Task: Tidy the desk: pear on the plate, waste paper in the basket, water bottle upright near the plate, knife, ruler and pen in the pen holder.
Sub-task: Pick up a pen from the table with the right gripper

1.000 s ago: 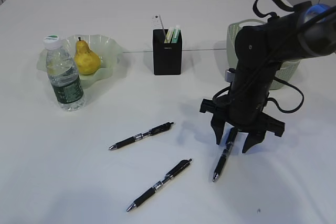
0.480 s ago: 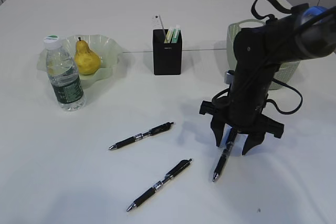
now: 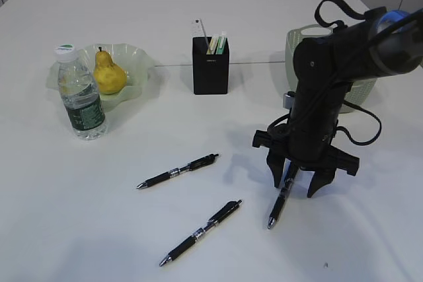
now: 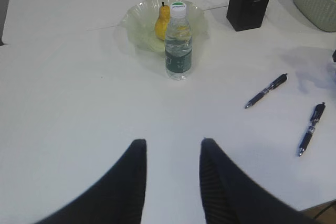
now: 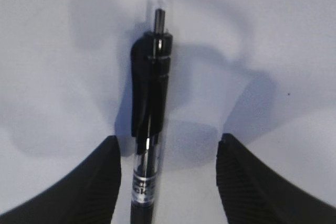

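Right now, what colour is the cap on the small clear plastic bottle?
White with a green top; the small clear plastic bottle's cap shows best in the left wrist view.

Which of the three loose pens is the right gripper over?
The rightmost pen, lying between the open fingers of the right gripper; the other two pens lie farther left.

Matte black arm (image 3: 330, 77) — looped black cables, blue-tipped joint, ribbed claw (image 3: 299, 186)

right fingers (image 3: 297, 188) apart, pointing down
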